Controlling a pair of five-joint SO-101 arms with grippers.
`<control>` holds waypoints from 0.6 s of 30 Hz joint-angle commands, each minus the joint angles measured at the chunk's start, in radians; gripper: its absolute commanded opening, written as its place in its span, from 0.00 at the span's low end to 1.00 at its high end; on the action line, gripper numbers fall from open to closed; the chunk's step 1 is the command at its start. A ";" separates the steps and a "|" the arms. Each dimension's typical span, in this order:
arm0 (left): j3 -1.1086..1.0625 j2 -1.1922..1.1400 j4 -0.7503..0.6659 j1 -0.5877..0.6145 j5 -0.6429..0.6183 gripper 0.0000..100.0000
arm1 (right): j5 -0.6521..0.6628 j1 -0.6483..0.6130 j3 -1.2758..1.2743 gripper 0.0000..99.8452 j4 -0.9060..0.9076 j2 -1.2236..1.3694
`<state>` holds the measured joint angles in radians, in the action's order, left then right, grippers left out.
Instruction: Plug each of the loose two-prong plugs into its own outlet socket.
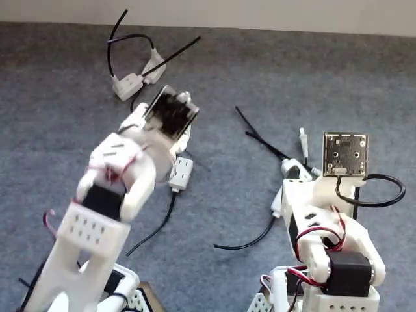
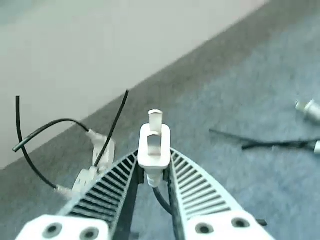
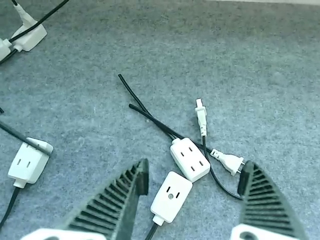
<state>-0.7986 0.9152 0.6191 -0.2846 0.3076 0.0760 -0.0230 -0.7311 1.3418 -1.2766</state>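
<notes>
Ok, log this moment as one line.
left gripper: shut on plug, prongs outward | right gripper: open, above socket | loose plug: on carpet beside socket

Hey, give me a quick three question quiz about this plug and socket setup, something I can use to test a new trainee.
1. True or false: the left claw is open and holds nothing.
2. How many loose plugs lie on the carpet by the right claw? A) none B) two C) five
3. Fill in: the right claw's jaws stand ____.
Key: 1 false, it is shut on a white two-prong plug. 2 B. 3 open.
</notes>
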 commanded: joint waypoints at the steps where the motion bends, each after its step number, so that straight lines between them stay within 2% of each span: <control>1: -0.239 0.232 -0.261 -0.059 -0.075 0.01 | -0.011 0.004 0.015 0.29 -0.031 0.016; 6: -0.464 0.447 -0.499 -0.202 -0.078 0.01 | -0.011 -0.041 0.016 0.27 -0.119 0.015; 12: -0.634 0.605 -0.654 -0.348 -0.078 0.01 | -0.003 -0.240 0.131 0.00 -0.168 0.016; 18: -0.708 0.638 -0.707 -0.384 -0.078 0.01 | -0.003 -0.438 0.321 0.01 -0.183 0.016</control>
<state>-1.4968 1.5321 -0.0407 -0.6483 0.2325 0.0744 -0.3698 -0.5271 1.1822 -1.2750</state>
